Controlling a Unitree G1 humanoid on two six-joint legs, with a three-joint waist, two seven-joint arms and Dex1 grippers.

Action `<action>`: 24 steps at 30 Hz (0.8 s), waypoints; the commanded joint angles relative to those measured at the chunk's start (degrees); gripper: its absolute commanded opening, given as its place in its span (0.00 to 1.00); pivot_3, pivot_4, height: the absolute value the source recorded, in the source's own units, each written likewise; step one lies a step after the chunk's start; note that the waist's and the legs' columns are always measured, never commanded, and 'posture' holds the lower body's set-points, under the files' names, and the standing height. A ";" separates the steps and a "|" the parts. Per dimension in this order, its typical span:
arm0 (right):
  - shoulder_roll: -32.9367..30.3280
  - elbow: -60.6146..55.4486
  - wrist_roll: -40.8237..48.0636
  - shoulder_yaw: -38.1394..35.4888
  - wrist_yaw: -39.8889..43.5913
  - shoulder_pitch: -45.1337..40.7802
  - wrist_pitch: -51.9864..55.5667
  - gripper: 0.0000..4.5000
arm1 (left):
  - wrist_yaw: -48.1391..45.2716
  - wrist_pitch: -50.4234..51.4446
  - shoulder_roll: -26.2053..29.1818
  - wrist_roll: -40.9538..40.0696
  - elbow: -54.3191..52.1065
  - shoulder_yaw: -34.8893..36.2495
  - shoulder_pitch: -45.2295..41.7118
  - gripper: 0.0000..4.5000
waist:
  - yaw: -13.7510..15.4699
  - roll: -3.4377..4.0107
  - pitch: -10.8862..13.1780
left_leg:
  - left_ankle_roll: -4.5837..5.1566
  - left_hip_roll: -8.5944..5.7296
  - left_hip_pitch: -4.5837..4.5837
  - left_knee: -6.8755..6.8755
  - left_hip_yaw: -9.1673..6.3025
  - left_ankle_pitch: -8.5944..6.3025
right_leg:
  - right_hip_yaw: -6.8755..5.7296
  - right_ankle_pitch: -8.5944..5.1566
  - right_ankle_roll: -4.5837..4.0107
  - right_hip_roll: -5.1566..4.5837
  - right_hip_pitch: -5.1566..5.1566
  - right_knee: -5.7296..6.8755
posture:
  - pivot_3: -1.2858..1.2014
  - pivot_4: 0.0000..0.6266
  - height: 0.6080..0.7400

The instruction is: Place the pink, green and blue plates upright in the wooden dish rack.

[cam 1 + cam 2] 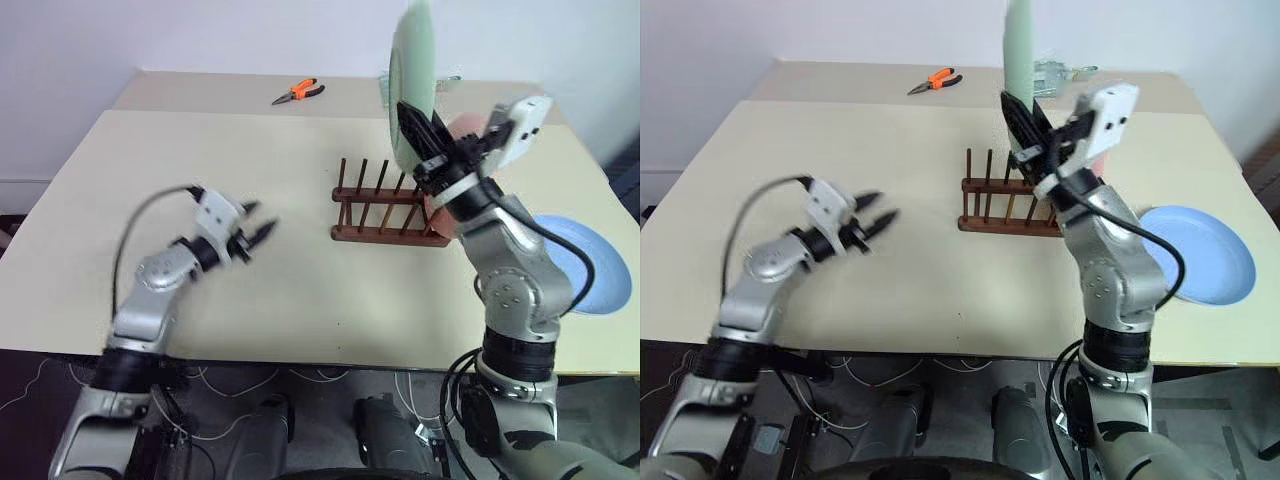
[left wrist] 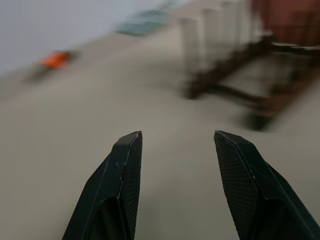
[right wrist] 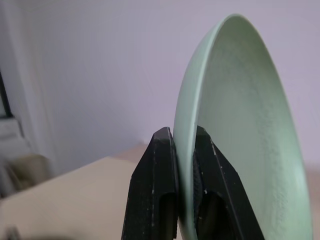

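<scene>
- Green plate (image 1: 412,75) held edge-up above the wooden dish rack (image 1: 385,212) – right gripper (image 1: 425,140) fingers clamped on its rim, not slotted yet.
- Pink plate (image 1: 462,128) looks to be standing at the rack's right end, mostly hidden behind the right arm – can't confirm it's seated between pegs.
- Blue plate (image 1: 1200,255) flat on the table (image 1: 250,170), right of the rack – left to do.
- Left gripper (image 1: 255,232) empty, fingers moderately apart, well left of the rack.
- Green plate's top is cut off by the frame edge.

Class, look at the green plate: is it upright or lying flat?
Upright. The right gripper pinches the green plate by its rim, holding it on edge above the wooden dish rack.
</scene>
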 commanded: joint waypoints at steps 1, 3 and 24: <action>0.32 -3.76 7.12 -2.97 -2.80 -0.10 2.89 0.00 | -1.57 1.19 -0.59 -2.11 -3.33 1.61 -1.92 0.51 | -0.22 0.14 0.07 | 0.00 0.02 0.00 0.00 0.02 0.00 | 0.01 -0.01 -0.03 0.02 -0.02 0.02 | 0.52 0.24 1.00; 0.39 -3.85 10.57 -4.01 -3.88 0.45 4.33 0.00 | -1.76 1.77 -1.07 -1.76 -3.26 1.26 -2.12 0.51 | -0.26 0.22 0.04 | 0.01 0.01 0.00 0.00 0.07 0.01 | 0.02 -0.01 -0.02 0.02 -0.03 0.03 | 0.52 0.24 1.00; -6.46 1.72 -0.36 1.28 -4.99 -2.20 -2.52 0.78 | -2.39 3.05 -1.69 0.53 -5.62 0.24 0.04 0.53 | -0.21 0.24 0.05 | 0.02 -0.01 0.01 0.01 0.13 0.01 | 0.02 0.08 0.16 0.06 -0.01 0.02 | 0.52 0.24 1.00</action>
